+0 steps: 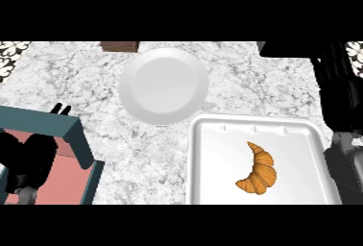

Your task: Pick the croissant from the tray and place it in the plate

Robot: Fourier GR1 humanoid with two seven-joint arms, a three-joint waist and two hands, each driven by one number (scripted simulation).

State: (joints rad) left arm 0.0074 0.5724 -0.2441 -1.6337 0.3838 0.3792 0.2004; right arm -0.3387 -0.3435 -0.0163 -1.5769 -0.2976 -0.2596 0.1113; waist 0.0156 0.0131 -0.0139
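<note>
A golden-brown croissant [259, 169] lies near the middle of a white rectangular tray [212, 163] at the lower right of the marble counter. A white round plate [164, 86] sits just beyond the tray's far-left corner, with nothing on it. My right hand [337, 81] stretches up along the tray's right side with straight fingers, beside and past the croissant and holding nothing. My left hand [27, 161] is at the far left over a teal box, away from both tray and plate; two fingertips [62, 109] show above the box's far edge.
A teal box with a pink inside [71, 144] fills the lower left corner. A small brown object [119, 46] sits at the counter's far edge behind the plate. Bare marble counter [135, 158] lies between box and tray.
</note>
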